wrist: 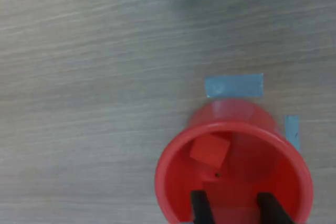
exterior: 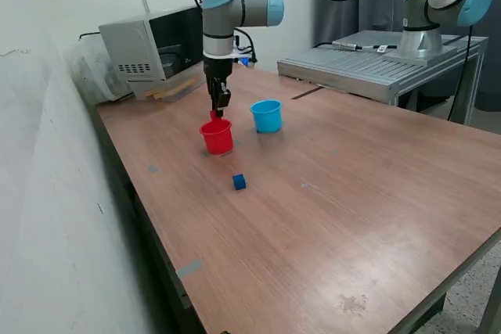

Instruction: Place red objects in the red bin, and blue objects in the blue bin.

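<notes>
Gripper (wrist: 233, 208) poised over red cup (wrist: 173, 192), fingers parted, grasping a second red cube; red cube (wrist: 209, 150) inside; blue cube (exterior: 239, 182) apart on table (exterior: 352, 217).

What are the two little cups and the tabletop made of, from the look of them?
The red cup and the light blue cup look like smooth moulded plastic: uniform colour, thin rims, a slight sheen. The table shows a brown wood grain with a matte finish, probably laminate rather than solid wood, though the pictures cannot settle that.

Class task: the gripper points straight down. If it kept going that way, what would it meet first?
Probably the inside of the red cup: the gripper hangs over its mouth, with a red cube lying slightly off to one side.
</notes>
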`<state>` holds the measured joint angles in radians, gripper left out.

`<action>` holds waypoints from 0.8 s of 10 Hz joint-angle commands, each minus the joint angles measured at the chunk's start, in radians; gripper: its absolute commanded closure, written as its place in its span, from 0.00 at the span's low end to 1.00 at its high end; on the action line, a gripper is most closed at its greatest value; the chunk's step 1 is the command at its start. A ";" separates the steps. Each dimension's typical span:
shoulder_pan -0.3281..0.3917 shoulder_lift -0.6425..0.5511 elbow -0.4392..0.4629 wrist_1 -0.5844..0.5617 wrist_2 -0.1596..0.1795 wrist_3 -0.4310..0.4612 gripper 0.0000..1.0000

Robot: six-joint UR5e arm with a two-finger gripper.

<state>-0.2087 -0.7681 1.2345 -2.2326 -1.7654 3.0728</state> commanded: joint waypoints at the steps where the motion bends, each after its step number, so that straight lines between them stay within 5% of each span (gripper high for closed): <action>1: -0.005 0.010 -0.009 -0.002 -0.003 0.000 0.00; 6: 0.026 -0.002 0.002 0.002 0.001 0.000 0.00; 8: 0.108 -0.016 0.012 0.004 0.004 0.014 0.00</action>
<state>-0.1728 -0.7711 1.2350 -2.2319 -1.7654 3.0772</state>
